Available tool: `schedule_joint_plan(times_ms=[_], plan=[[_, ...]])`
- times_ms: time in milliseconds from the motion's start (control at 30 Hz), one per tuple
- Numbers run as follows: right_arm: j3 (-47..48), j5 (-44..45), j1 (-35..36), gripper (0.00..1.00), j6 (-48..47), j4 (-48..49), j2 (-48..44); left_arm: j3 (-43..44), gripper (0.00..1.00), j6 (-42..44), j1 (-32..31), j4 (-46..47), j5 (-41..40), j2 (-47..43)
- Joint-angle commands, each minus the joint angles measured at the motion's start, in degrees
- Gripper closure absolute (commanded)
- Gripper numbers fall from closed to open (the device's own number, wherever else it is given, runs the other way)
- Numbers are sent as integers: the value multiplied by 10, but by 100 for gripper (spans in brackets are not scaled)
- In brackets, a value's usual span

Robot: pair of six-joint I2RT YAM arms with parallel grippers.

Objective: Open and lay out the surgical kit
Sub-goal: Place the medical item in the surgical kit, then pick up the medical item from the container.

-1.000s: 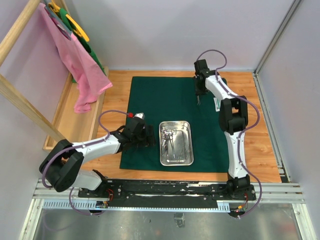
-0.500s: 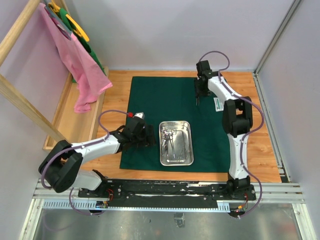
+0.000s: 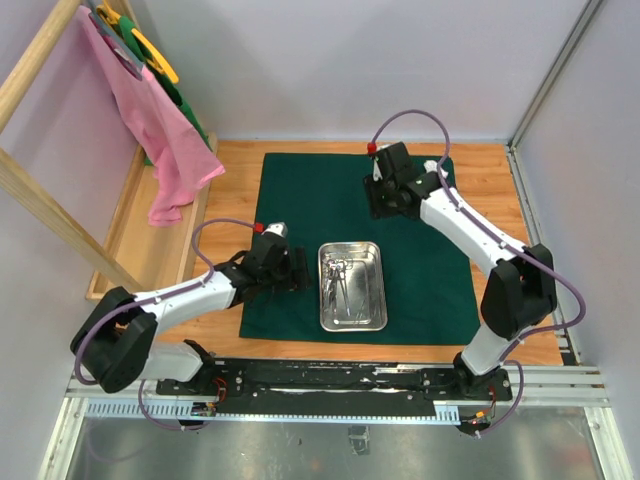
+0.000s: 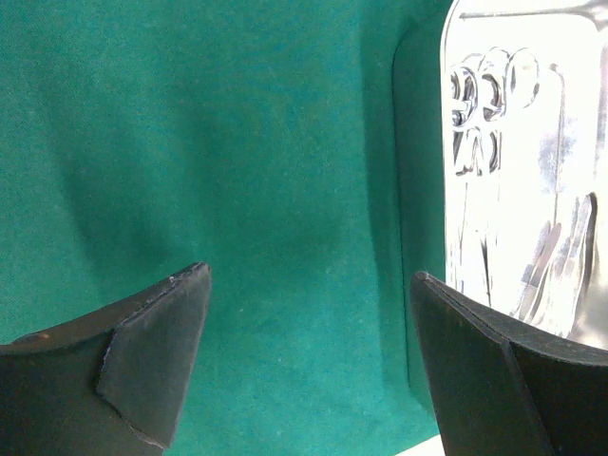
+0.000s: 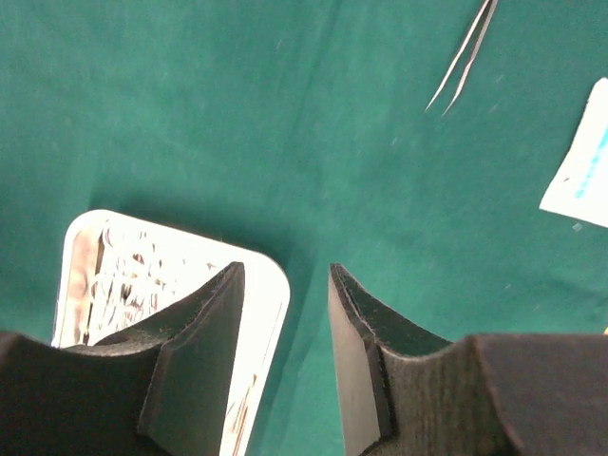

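Observation:
The dark green cloth wrap [image 3: 300,200] lies spread flat on the table. On its near half stands the steel tray [image 3: 352,300], holding several ring-handled steel instruments [image 4: 480,95]. My left gripper [image 3: 298,272] hovers open over bare cloth just left of the tray [image 4: 532,190], with nothing between its fingers [image 4: 161,351]. My right gripper [image 3: 392,205] hangs open and empty over the far part of the cloth, above the tray's corner [image 5: 271,285]. Thin steel tweezers [image 5: 463,57] lie on the cloth beyond it. A small white packet [image 5: 581,171] lies to their right. White gauze shows partly behind my right arm.
A wooden rack with a pink cloth [image 3: 160,130] and green and yellow items hanging on it stands at the left, over a wooden side tray [image 3: 150,250]. Bare wooden table [image 3: 505,220] borders the cloth on the right. Walls close off the back and right.
My right gripper has opened and swung left and nearer from the cloth's far right; the tweezers now lie loose on the cloth. The left arm has hardly moved.

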Motion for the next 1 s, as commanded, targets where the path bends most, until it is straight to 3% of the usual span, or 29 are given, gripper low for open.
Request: schedule_joint_plan(times_ms=[0, 367, 567, 967], plan=[[-62, -11, 33, 57, 27, -13, -41, -9, 10, 2, 2, -4, -11, -20], [-168, -32, 191, 52, 157, -56, -126, -16, 10, 4, 2, 8, -4, -21], [-205, 15, 273, 52, 219, -95, -119, -25, 10, -2, 2, 12, 3, -36], [-278, 65, 300, 60, 283, -67, -78, -27, 10, 3, 2, 5, 10, -45]])
